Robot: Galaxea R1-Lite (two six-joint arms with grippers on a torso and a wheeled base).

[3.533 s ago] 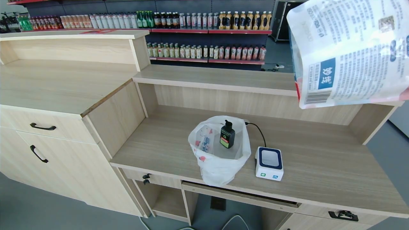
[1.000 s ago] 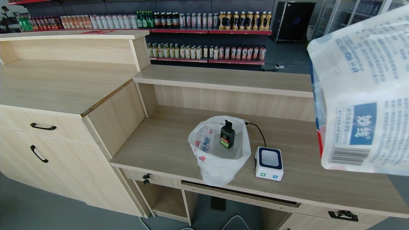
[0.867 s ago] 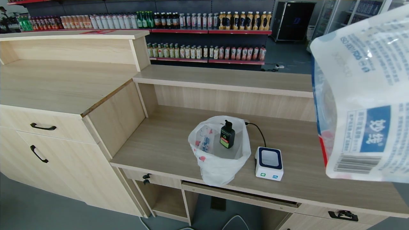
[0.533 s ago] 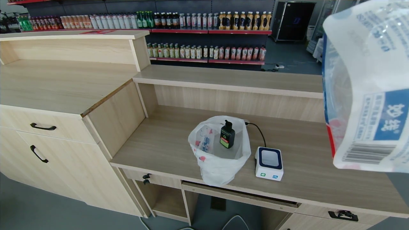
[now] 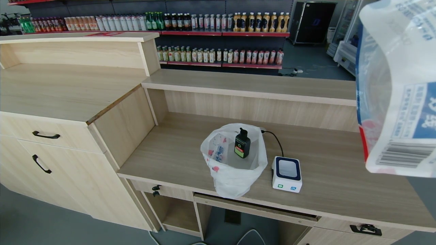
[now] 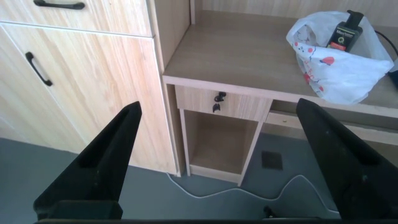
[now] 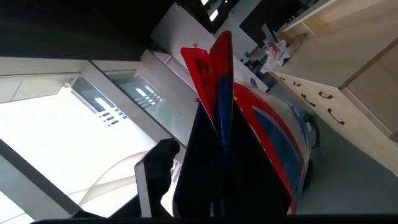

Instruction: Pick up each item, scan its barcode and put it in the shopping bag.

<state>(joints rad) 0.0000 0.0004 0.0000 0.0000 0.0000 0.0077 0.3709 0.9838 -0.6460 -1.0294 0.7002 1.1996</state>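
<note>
pouch [image 5: 395, 85] is up in the air at the far right of the head view, very close to the camera, above the right end of the counter [image 5: 333, 163]. white and blue printed face is toward me, red strip down its left edge, barcode [image 5: 398, 154] at its lower edge, roughly level

right gripper [image 7: 219, 134] is clamped on the pouch's red sealed edge; in the wrist view the seam sticks out past the dark fingers [image 7: 205, 180], which press flat on both sides of it

left gripper [image 6: 217, 109] is spread wide, nothing between the fingers [image 6: 99, 168]. it sits high, off the near left corner of the counter, facing the keyed drawer [image 6: 249, 102] and the open niche under it

on the counter: shopping bag [image 5: 233, 170] stands open about mid-width, near the front edge, red and blue print on its left side. black pump bottle [image 5: 242, 145] is upright inside it, toward the far side, red and green label facing me

scanner [image 5: 286, 173] sits just right of the bag, window facing up; I can't tell if they touch. its black cable [image 5: 277, 141] runs off toward the far side behind the bag

pouch is well apart from the scanner, up and to the right of it, and well apart from the bag

background: shelves [image 5: 221, 34] of drinks bottles along the far wall, cupboard [image 5: 51, 143] with black handles on the left
</note>
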